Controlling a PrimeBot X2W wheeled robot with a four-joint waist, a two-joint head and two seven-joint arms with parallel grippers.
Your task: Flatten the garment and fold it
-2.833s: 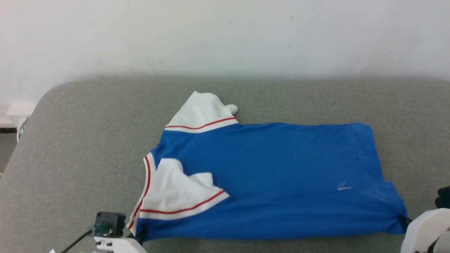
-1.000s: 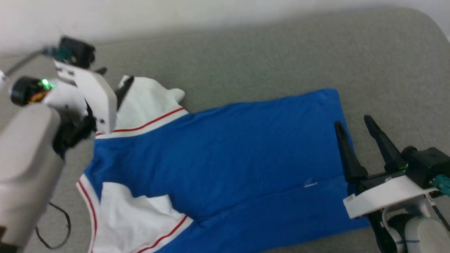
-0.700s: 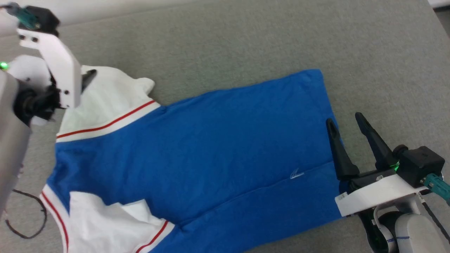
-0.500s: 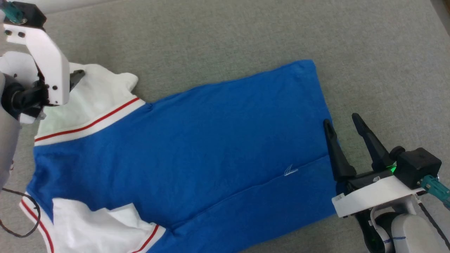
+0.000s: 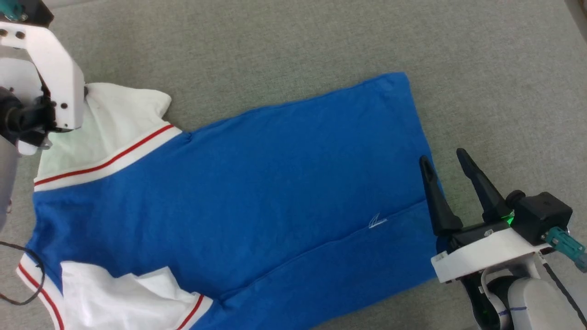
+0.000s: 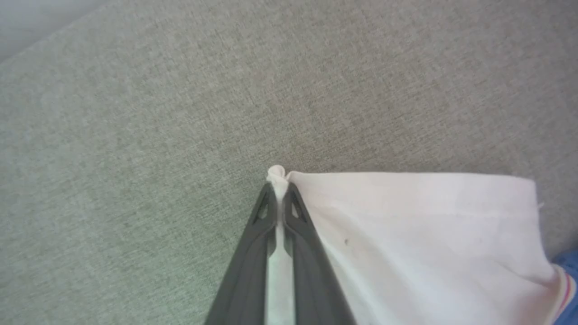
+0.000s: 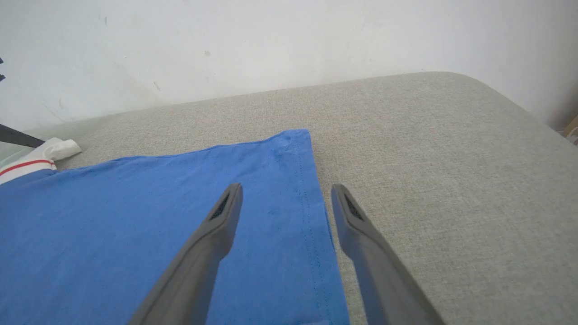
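Head view: the garment (image 5: 257,183), a royal-blue jersey with white sleeves and red-and-white trim, lies spread on a grey fabric surface (image 5: 275,41). It reaches from the left arm's white bracket (image 5: 59,78) at one end to the right gripper (image 5: 441,156) at the other. The right gripper stands released, its two dark fingers parted wide. The jersey's hem edge passes between them. A small white mark (image 5: 377,221) sits on the blue cloth just left of this gripper's inner finger. A second white sleeve (image 5: 124,298) lies folded onto the blue body, well apart from both grippers. A thin black cable (image 5: 27,293) loops beside it.

Left wrist view: the left gripper (image 6: 281,198) is clenched on the garment, its fingers pressed together over a pinch of white sleeve (image 6: 406,234). A small nub of cloth pokes out past the tips. The rest of the sleeve spreads to the right of the fingers, with grey surface ahead and to the left.

Right wrist view: the inner finger hangs over blue cloth and the outer finger over bare grey surface just beside the hem. Whether either tip touches cannot be told. A pale wall (image 7: 226,40) rises beyond the surface's far edge.
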